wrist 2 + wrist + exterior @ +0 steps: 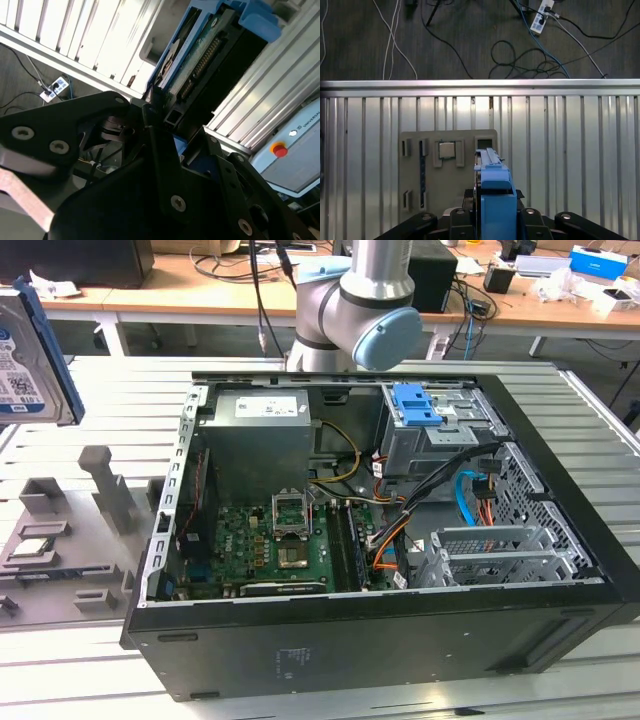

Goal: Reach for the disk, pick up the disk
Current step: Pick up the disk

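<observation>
In the exterior view, the disk hangs in the air at the exterior view's left edge, label side towards the camera. It is well apart from the open computer case. Below it stands the grey fixture plate with its upright blocks, and the disk touches none of them. I judge that the reaching is finished and the pick up is practically done.

In the second wrist view, I see the board side of the disk with its blue frame. A black finger presses against the frame, so the fingers are clamped on the disk. Behind it are the slats of the table.

In the first wrist view, the disk stands edge-on in the gripper, beside the small silver chip, which lies on the plate. The table edge is near, and past it the floor with loose cables.

In my judgement, any further move calls for a firm clamp and a steady height, because the upright blocks are the nearest obstacles. There is wide open room above the slats.
</observation>
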`<state>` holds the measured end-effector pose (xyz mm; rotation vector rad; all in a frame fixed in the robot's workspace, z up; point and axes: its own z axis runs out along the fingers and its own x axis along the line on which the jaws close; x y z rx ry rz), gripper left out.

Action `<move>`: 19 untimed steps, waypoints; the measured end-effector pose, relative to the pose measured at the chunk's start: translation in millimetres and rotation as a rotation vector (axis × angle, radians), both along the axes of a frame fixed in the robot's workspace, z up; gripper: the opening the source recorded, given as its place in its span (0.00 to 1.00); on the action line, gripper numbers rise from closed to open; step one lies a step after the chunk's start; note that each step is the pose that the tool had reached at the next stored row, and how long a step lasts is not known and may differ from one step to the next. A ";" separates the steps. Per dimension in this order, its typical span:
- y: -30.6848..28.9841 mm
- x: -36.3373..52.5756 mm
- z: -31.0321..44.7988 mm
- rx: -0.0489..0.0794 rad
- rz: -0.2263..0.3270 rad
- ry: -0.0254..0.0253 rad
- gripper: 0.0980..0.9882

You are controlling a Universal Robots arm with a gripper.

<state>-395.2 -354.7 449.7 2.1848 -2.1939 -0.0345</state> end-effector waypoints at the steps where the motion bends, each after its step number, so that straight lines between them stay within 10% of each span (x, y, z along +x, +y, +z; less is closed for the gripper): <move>1: 0.0 0.1 2.9 0.000 0.000 0.0004 0.30; 19: 0.3 1.6 36.5 -0.003 0.000 0.0043 0.30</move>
